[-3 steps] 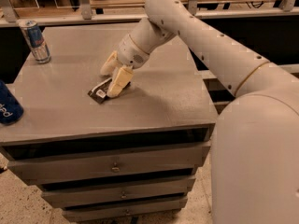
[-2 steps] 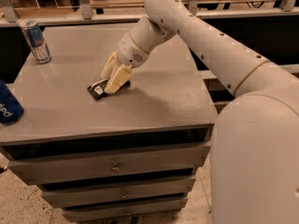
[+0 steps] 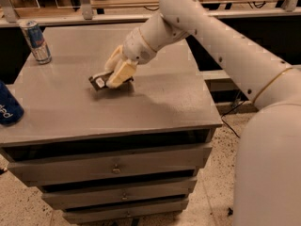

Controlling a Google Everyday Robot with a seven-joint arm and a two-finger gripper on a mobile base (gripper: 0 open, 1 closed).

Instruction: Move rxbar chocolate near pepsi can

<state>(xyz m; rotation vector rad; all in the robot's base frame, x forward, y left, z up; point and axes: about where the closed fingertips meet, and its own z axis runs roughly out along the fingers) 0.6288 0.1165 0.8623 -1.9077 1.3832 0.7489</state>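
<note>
— Grey cabinet top (image 3: 155, 102), with drawers (image 3: 113, 166) stacked below it. Where is the gripper?

— The gripper (image 3: 108, 78) sits low over the top, a little left of the middle. It is at the end of the white arm (image 3: 211, 36), which reaches in from the right.

— Does it have hold of anything?

— Yes. Its two cream fingers (image 3: 121, 73) are drawn in on the rxbar chocolate (image 3: 98, 82), one on each side, so the only gap between them is the bar itself. The dark end of the wrapper, with its white patch, pokes out to the left past the fingertips.

— Is the bar resting on the top or raised off it?

— I cannot tell. A dark shadow lies right under it, and the fingers hide the rest of the wrapper.

— And the pepsi can?

— The pepsi can (image 3: 7, 108) is at the far left edge of the top, towards the front. It is dark blue with white lettering and is partly cut off by the edge of the view. Whether it stands straight I cannot say. It is well apart from the bar, with bare grey surface between them.

— Anything else up there?

— A slim silver-and-blue can (image 3: 36, 41) stands upright at the back left corner, well away from both the bar and the blue can.
</note>
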